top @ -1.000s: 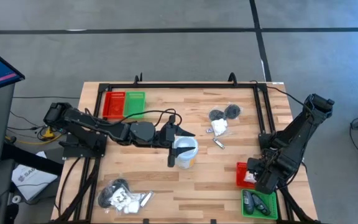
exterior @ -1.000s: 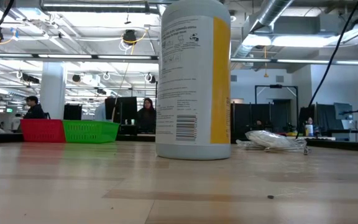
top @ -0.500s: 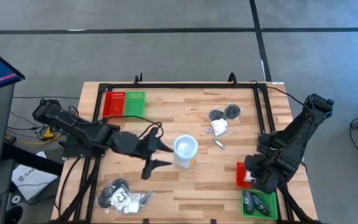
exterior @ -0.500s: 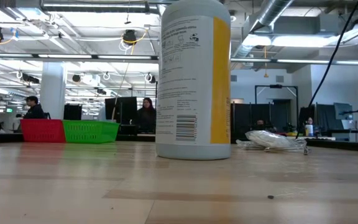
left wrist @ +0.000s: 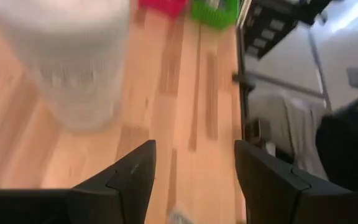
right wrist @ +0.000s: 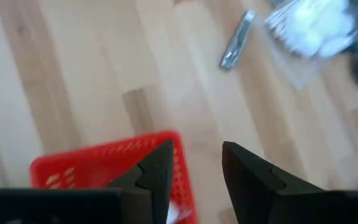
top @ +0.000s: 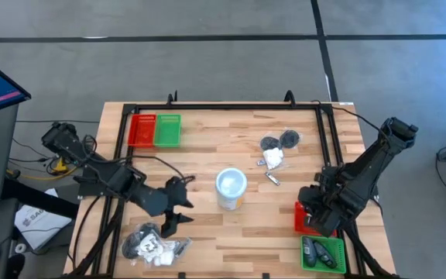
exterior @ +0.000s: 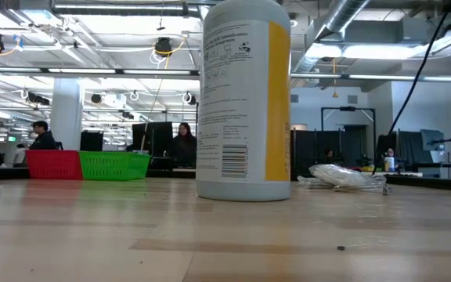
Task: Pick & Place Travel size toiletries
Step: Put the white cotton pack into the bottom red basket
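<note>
Your left gripper [top: 178,205] sits over the bench [top: 207,155] toward its front-left part, just left of the white cup [top: 231,188] and apart from it. Its jaws stand partly open with nothing between them; the left wrist view shows both fingers [left wrist: 132,177] spread over bare wood, the cup [left wrist: 67,62] ahead.

Your right gripper [top: 313,211] is over the red tray [top: 300,217] by the bench's right edge, toward the front. In the right wrist view the fingers [right wrist: 157,168] stand partly open with a clear gap, holding nothing, above the red tray's rim [right wrist: 104,158]. White pieces lie inside that tray, not clear which kind.

Toiletries are in three spots. One pile [top: 155,245] of dark round pieces and white sachets lies at the front-left corner, just below the left gripper. A second group [top: 277,147] of two dark round pieces and white sachets lies right of centre toward the back, with a slim silvery tube [top: 272,179] just in front of it; the right wrist view shows the tube [right wrist: 236,38] too. Dark pieces [top: 316,249] sit in the green tray [top: 339,256] at the front-right corner.

A second red tray [top: 141,129] and green tray [top: 168,129] stand side by side near the back-left corner. In the low view the cup [exterior: 243,98] stands centre and people sit in the room behind.
</note>
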### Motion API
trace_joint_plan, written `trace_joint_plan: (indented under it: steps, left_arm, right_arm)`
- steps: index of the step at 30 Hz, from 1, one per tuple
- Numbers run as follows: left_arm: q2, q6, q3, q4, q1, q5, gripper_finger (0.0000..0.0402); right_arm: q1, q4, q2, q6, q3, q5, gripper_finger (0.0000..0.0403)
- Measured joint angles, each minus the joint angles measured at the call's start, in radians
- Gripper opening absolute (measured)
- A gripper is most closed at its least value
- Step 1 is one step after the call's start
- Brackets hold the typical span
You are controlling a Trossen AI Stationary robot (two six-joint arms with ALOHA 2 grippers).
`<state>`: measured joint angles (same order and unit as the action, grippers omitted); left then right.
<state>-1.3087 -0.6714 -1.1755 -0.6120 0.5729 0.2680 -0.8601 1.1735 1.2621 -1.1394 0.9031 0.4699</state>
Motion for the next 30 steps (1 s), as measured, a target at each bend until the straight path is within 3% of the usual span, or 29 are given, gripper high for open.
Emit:
trace_joint_plan:
  steps: [16,30]
  left_arm:
    - [-0.001,-0.298,0.196,-0.045,0.144,-0.031,0.0209]
    - [-0.001,-0.457,0.345,0.048,0.240,-0.092,0.0209]
  right_arm:
    - [0.148,-0.038,0.000,0.196,0.059,0.180,0.0126]
    - [0.267,-0.233,0.000,0.422,0.061,0.186,0.0126]
